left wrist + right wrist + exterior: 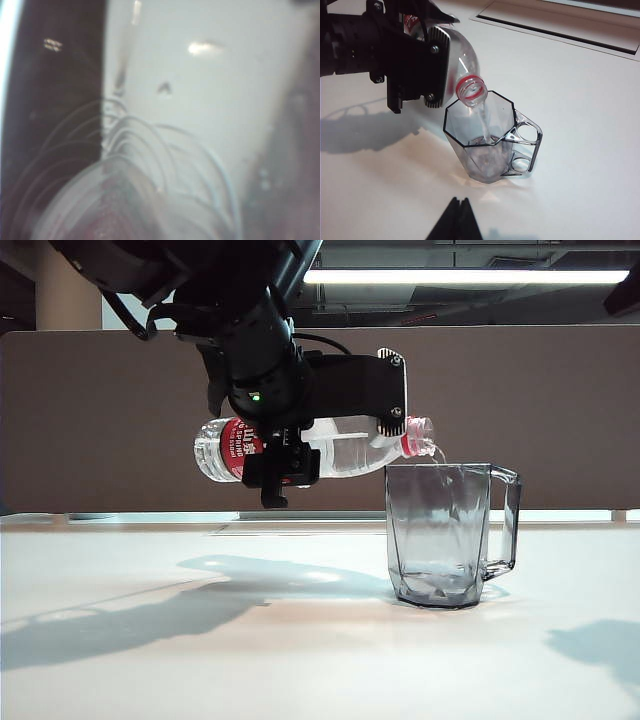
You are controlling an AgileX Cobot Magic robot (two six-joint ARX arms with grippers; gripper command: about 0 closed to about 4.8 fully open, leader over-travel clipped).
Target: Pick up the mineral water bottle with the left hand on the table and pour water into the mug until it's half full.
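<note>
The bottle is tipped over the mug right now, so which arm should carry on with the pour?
Left. The left gripper grips the bottle, whose mouth is over the mug, with water running. The right gripper sits shut, apart from both.

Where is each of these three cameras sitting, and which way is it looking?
Exterior: low, table height, side-on; left pincer tipping the mineral water bottle over the mug.
Left wrist: pressed against the bottle; blur, no pincer discernible.
Right wrist: high, looking down into the mug; right pincer tips shut.
Exterior and right wrist share bottle, mug, table.
</note>
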